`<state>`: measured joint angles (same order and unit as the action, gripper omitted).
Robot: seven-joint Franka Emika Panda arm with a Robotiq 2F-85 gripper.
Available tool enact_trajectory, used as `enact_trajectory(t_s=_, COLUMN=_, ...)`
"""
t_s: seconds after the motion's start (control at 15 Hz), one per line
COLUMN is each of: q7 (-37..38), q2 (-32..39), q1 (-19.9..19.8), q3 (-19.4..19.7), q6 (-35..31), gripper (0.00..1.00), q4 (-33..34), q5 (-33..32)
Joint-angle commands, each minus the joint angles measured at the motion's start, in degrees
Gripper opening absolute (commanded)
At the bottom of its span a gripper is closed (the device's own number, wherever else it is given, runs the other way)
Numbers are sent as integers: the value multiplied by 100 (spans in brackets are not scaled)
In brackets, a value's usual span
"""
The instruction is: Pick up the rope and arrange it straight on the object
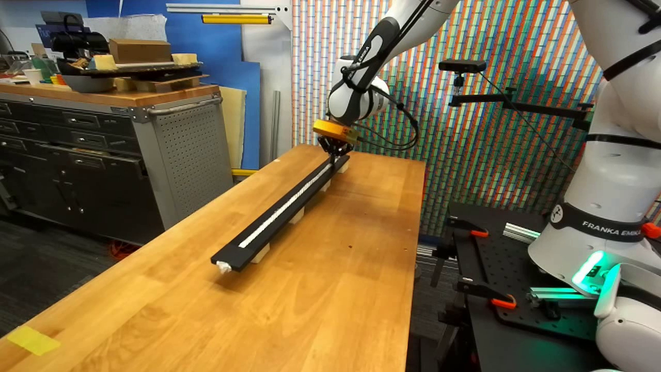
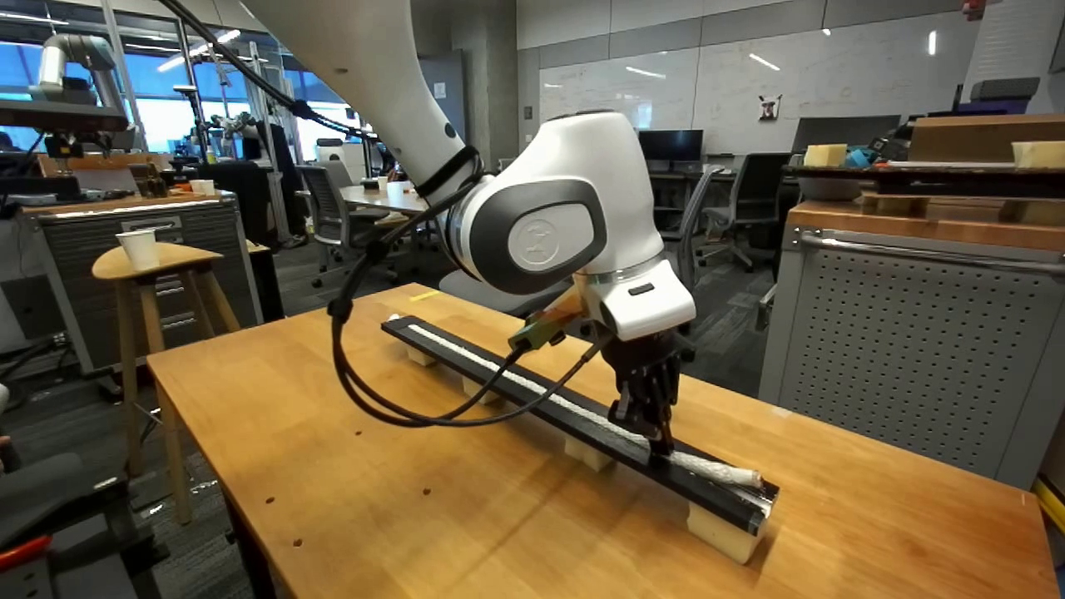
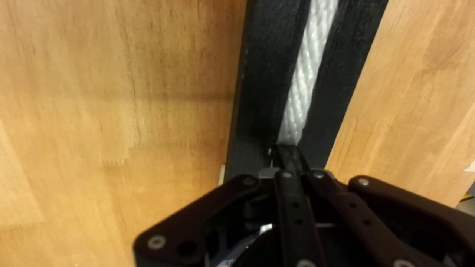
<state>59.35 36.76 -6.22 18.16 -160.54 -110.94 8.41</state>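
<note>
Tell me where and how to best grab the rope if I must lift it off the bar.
I'd take the rope by the end closest to the shut gripper, since that part seems to stand highest on the bar. Come from above, jaws opened across its width: the bar lies beneath it, so only top and sides look reachable.

The arm (image 2: 358, 58) is glossy white and smoothly rounded, its wrist (image 2: 599, 162) bearing a dark grey oval cap (image 2: 487, 249) with a round emblem (image 2: 533, 241). Black cables (image 2: 339, 309) loop outside it, bound by black straps (image 2: 449, 170). The base (image 1: 555, 253) carries a black band (image 1: 604, 225) lettered "FRANKA EMIKA" and a glowing green strip (image 1: 587, 266). Above the black, many-linked jaws sits an orange-yellow block (image 1: 335, 130); silvery screw heads (image 3: 156, 242) dot the links (image 3: 297, 237).
</note>
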Motion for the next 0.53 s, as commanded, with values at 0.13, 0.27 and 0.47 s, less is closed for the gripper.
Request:
enact_trajectory(t_s=0.13, q7=-199, q2=280, q1=-323, q3=-298, q6=239, gripper=0, q4=300, q5=353)
enact_trajectory(t_s=0.27, q7=-227, q2=219, q1=-313, q3=-327, q6=188, gripper=0, q4=253, q5=384)
enact_trajectory(t_s=0.47, q7=-231, q2=138, q1=-189, q3=-316, q6=121, gripper=0, q4=188, q5=329)
